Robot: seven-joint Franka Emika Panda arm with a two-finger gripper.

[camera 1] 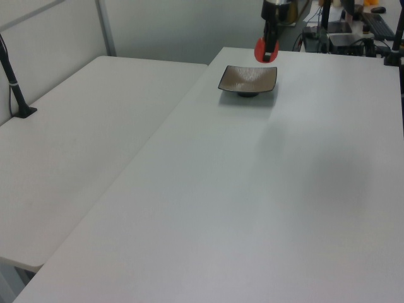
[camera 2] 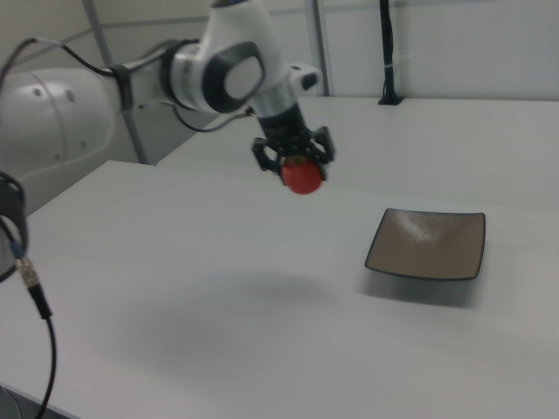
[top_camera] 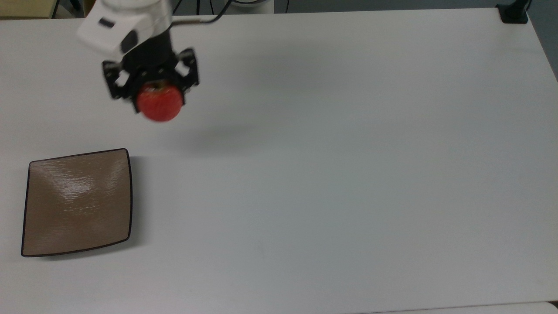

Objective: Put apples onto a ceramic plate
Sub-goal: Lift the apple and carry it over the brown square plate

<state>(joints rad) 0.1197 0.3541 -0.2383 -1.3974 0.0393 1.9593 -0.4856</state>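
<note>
The gripper (top_camera: 159, 98) has its two black fingers closed against the sides of the apple (top_camera: 159, 103), which hangs clear of the table (top_camera: 331, 174); in the right view the red fruit (camera 2: 302, 177) is plainly in the air, with a soft shadow on the white surface below it. The fingers are parted just by the apple's width. In the top view a yellow-green patch shows at the apple's upper side, tucked under the gripper body.

The ceramic plate (top_camera: 77, 203) sits flat near the table's edge at the top view's left, close to the top view's lower-left corner, and carries nothing. The apple and gripper are apart from the ceramic plate, toward the table's far edge in the top view. In the left view the apple (camera 1: 264, 50) hangs higher than the ceramic plate (camera 1: 248, 78) and a little to its right.
</note>
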